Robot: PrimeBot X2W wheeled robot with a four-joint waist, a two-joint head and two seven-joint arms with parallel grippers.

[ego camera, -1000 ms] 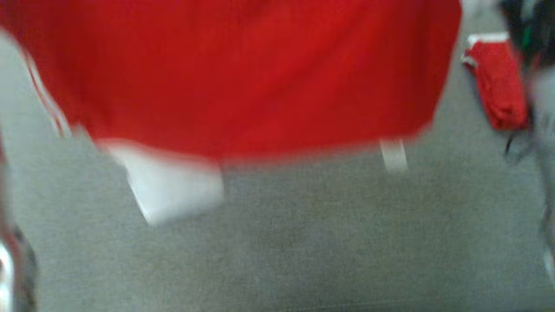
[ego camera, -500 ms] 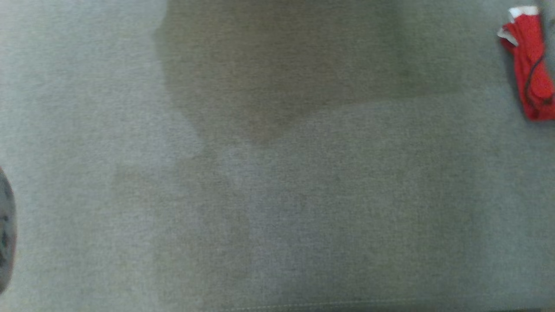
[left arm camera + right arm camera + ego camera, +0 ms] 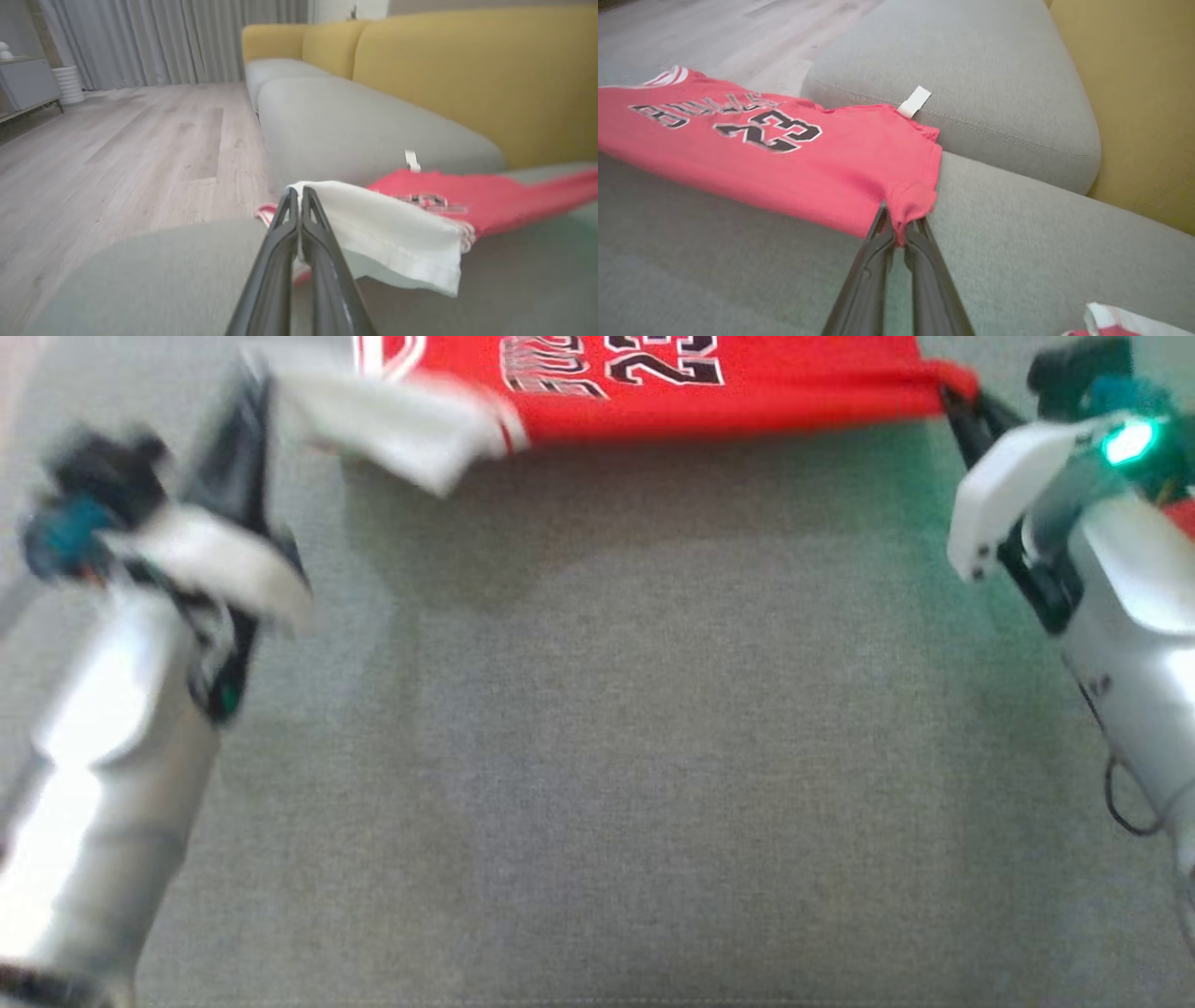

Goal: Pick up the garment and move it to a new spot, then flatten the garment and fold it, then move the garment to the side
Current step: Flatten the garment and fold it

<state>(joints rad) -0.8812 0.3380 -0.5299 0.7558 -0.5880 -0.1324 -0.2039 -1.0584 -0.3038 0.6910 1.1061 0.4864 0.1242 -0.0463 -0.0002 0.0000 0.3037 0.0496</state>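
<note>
The garment [image 3: 709, 383] is a red basketball jersey with black lettering, the number 23 and a white sleeve. It hangs stretched between both grippers just above the grey sofa seat [image 3: 597, 756]. My left gripper [image 3: 252, 378] is shut on the white sleeve [image 3: 387, 224], seen close in the left wrist view with the left gripper [image 3: 299, 191] pinching its corner. My right gripper [image 3: 952, 397] is shut on the red corner; the right wrist view shows the right gripper [image 3: 901, 219] pinching bunched red cloth of the garment [image 3: 775, 154].
The yellow sofa back [image 3: 467, 74] rises behind the grey cushions. A second red and white cloth [image 3: 1111, 322] lies on the seat near my right arm. Wooden floor [image 3: 117, 140] and grey curtains lie beyond the sofa's end.
The head view has shifted a lot between frames. A second ago red cloth filled its top, half a second ago bare seat showed, and now both arms hold the jersey at the top.
</note>
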